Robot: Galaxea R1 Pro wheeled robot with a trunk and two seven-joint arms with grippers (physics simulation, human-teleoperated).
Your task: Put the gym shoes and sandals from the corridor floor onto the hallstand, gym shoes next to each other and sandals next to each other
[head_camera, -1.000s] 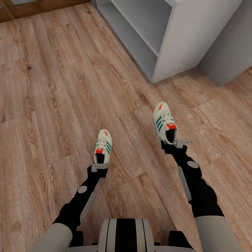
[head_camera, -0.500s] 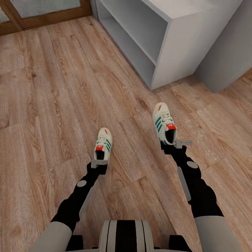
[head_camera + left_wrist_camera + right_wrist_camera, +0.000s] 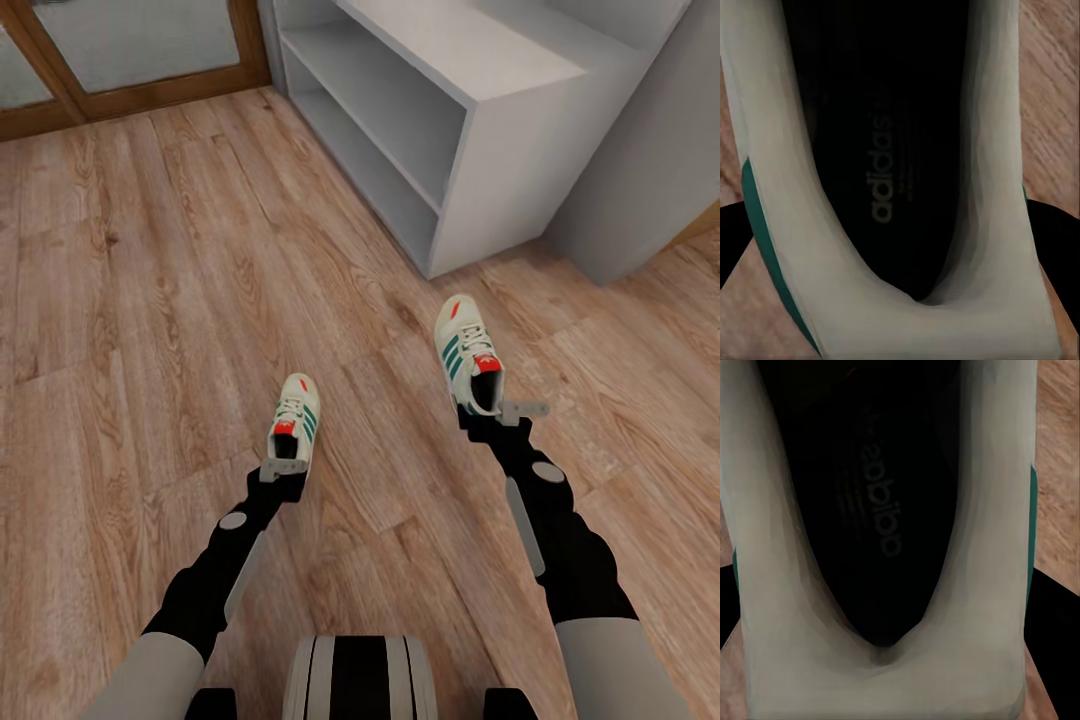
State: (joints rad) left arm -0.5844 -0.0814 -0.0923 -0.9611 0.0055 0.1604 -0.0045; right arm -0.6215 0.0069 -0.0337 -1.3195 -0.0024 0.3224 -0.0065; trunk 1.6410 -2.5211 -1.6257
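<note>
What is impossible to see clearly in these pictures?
- Left tool: its fingertips, head view, hidden by the left shoe.
- Right tool: same, behind the right shoe.
- Shoe rack: upper part cut off by the top edge.
- Wrist views: shoe openings too dark inside.

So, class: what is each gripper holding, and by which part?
Each holds one gym shoe by the heel: left gripper the left gym shoe, right gripper the right gym shoe.

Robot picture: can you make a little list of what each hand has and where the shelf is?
left tool: shut on left gym shoe
right tool: shut on right gym shoe
shoes: toes point away from the robot
hallstand: ahead, toward the right, shelves bare where visible
floor: wood planks
</note>
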